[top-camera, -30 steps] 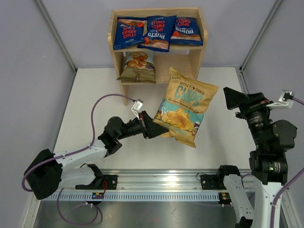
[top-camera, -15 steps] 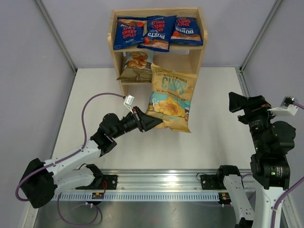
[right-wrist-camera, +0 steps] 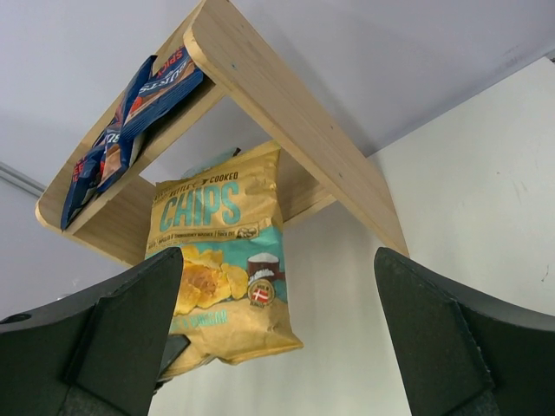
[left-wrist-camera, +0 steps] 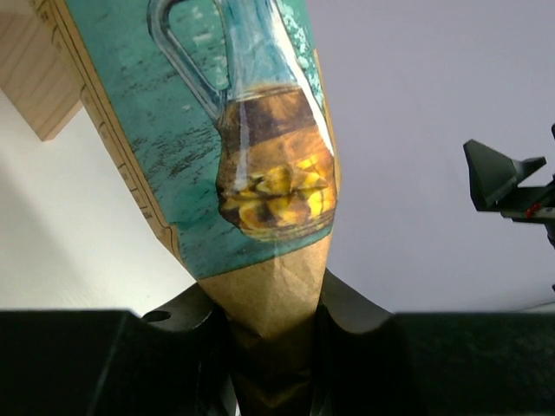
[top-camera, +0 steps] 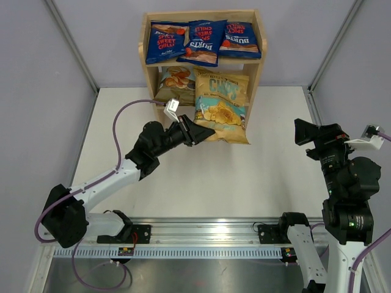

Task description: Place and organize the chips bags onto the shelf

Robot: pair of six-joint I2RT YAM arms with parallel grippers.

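I see the white counter (top-camera: 275, 177) with the wooden shelf (top-camera: 201, 14) at its far edge. My left arm (top-camera: 122, 177) reaches toward it, left jaws clamped on a lower corner of the tan-yellow chips bag (top-camera: 221, 107) — upright, off the counter, before the lower tier's right half. My right arm (top-camera: 345, 177) stands well apart, right jaws spread wide on nothing. Three dark blue bags (top-camera: 201, 41) lie along the top tier; a pale bag (top-camera: 177, 82) sits lower left.
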